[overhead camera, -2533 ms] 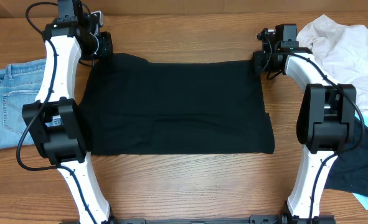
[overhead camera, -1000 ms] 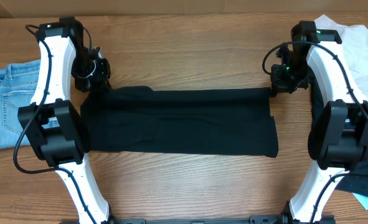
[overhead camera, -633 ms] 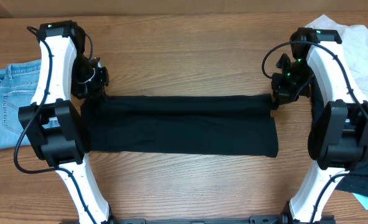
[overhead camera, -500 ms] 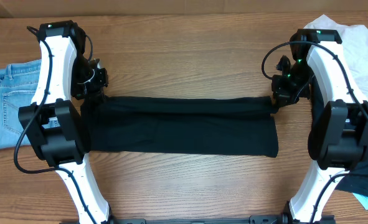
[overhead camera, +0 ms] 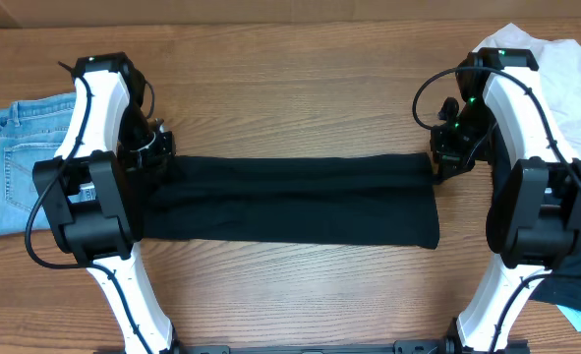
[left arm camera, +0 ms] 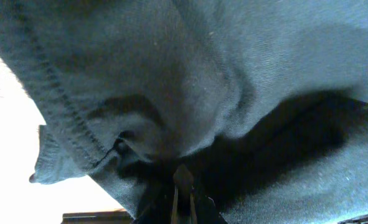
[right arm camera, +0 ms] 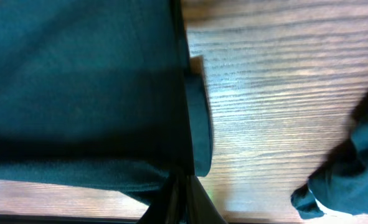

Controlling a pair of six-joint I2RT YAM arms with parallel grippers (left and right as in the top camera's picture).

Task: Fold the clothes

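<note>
A: How do the two pincers stand?

B: Both are clamped on cloth. The left gripper point(overhead camera: 160, 157) pinches the left end of the black shirt point(overhead camera: 290, 202), and the right gripper point(overhead camera: 437, 165) pinches its right end. Each wrist view shows fingers pressed together over fabric.

A: And the shirt?

B: One long flat band across mid-frame on the table point(overhead camera: 290, 79).

A: Other garments?

B: Three: one pair of jeans point(overhead camera: 25, 162) at the left edge, one off-white shirt point(overhead camera: 565, 88) upper right, one dark garment point(overhead camera: 575, 270) lower right.

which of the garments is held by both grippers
The black shirt, stretched between the left gripper and right gripper; jeans and off-white shirt lie aside.
</note>
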